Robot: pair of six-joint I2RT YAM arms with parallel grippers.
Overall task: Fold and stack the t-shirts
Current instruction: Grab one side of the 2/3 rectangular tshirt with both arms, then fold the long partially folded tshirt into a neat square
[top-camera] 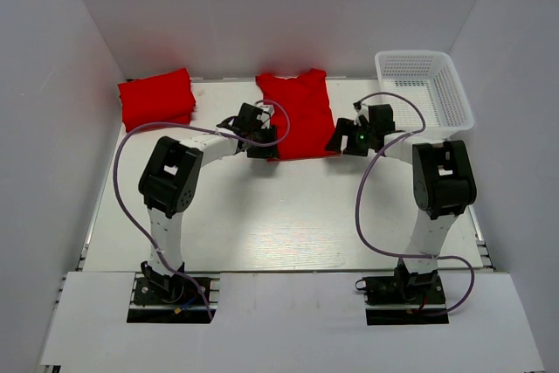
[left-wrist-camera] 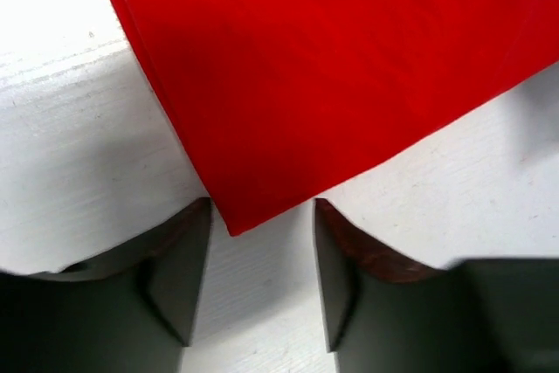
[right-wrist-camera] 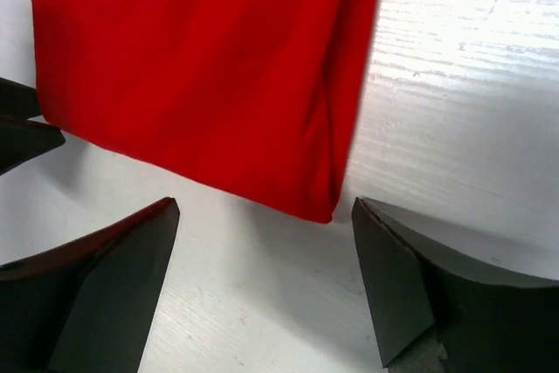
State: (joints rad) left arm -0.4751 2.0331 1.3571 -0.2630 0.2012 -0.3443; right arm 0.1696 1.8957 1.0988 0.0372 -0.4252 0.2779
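The shirt [top-camera: 301, 115] lies at the far middle of the table [top-camera: 262, 216]. Our left gripper [left-wrist-camera: 262, 238] and right gripper [right-wrist-camera: 266, 246] stand unclenched, one near corner at each pair of jaws. We should pinch all layers at both corners together, then lift evenly.

- Bright red short-sleeved cloth t-shirts: one part-folded shirt [top-camera: 301, 111] at twelve o'clock, plus one folded red pile [top-camera: 157, 98] at ten o'clock, whose layers cannot be counted.
- White plastic mesh basket [top-camera: 458, 89]: one, at two o'clock.
- Black-and-white robot arms: two, the left arm [top-camera: 170, 176] and the right arm [top-camera: 445, 181].

Plain red t-shirts [top-camera: 298, 116], white basket [top-camera: 458, 100]
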